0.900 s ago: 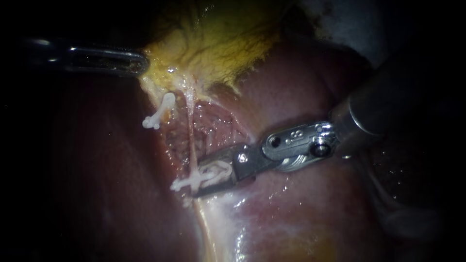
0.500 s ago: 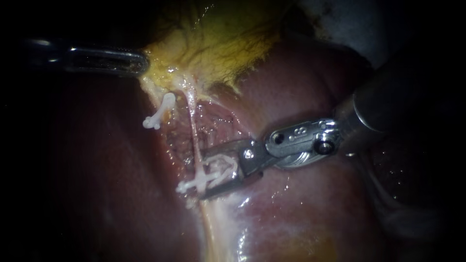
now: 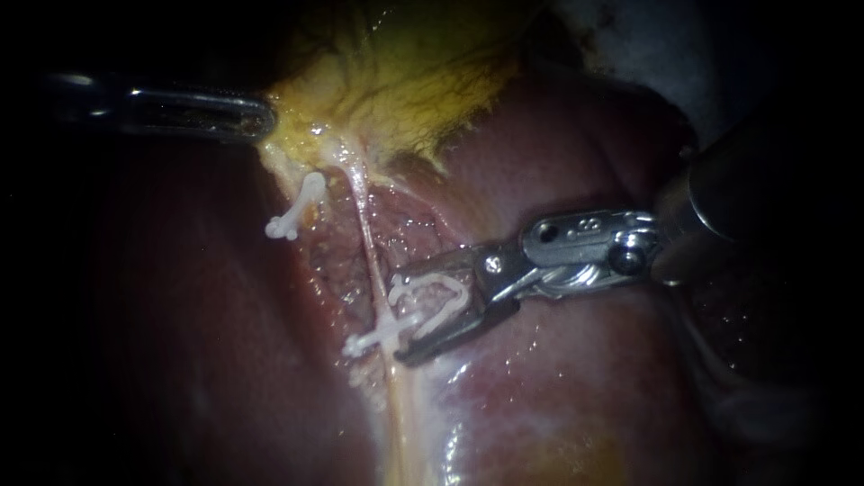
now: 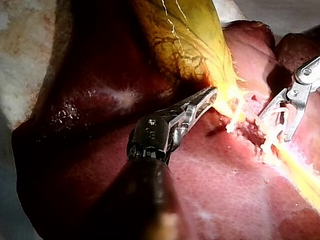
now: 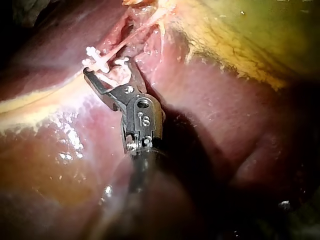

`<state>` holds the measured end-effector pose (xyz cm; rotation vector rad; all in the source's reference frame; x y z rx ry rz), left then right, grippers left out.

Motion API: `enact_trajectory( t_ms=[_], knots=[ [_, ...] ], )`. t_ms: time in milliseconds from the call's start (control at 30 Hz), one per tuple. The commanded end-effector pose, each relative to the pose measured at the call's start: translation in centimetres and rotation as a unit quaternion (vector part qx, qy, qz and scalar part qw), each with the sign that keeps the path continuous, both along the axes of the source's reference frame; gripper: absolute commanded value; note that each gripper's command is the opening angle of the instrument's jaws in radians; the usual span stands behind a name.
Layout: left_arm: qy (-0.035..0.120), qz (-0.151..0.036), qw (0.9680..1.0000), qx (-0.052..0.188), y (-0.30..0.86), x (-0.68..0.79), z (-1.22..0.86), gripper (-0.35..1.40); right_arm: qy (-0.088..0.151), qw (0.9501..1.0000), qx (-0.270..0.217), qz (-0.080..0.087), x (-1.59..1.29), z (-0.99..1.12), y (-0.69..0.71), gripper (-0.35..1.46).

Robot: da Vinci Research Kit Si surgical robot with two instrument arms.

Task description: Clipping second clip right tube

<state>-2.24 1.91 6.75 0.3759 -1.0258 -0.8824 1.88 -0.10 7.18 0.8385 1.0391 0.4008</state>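
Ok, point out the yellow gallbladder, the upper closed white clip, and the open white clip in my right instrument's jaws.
The yellow gallbladder (image 3: 405,72): endoscope view, veined wall.
The upper closed white clip (image 3: 295,209): endoscope view, its shank.
The open white clip (image 3: 445,284): endoscope view, upper arm, held by the right instrument (image 3: 396,321).

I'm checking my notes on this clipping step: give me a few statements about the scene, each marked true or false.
1. The left instrument grips the edge of the gallbladder. True.
2. The right instrument has its jaws shut together and empty. False: they stand apart and carry a loaded clip between them.
3. A closed clip sits on the right tube, beside those jaws. True.
4. No other clip shows anywhere. False: a third clip sits nearer the gallbladder, away from the right instrument.
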Motion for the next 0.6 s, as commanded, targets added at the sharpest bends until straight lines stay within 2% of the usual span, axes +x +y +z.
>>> enact_trajectory(
  t_ms=[33, 200, 400, 500, 600],
  knots=[
    [0.0, 0.0, 1.0, 0.0, 0.0, 0.0, 0.0, -0.35, 0.002, 0.9999, 0.01, 0.002, 0.0, 0.02, 0.0, 0.6],
    [0.0, 0.0, 1.0, 0.0, 0.0, 0.0, 0.0, -0.35, 0.016, 0.9979, 0.061, 0.015, 0.02, 0.04, 0.02, 0.6],
    [0.0, 0.0, 1.0, 0.0, 0.0, 0.0, 0.0, -0.35, 0.023, 0.9951, 0.092, 0.028, 0.11, 0.09, -0.01, 0.6],
    [0.0, 0.0, 1.0, 0.0, 0.0, 0.0, 0.0, -0.35, 0.036, 0.9917, 0.116, 0.041, 0.16, 0.11, -0.03, 0.6],
    [0.0, 0.0, 1.0, 0.0, 0.0, 0.0, 0.0, -0.35, 0.056, 0.986, 0.146, 0.057, 0.21, 0.12, -0.04, 0.6]
  ],
)
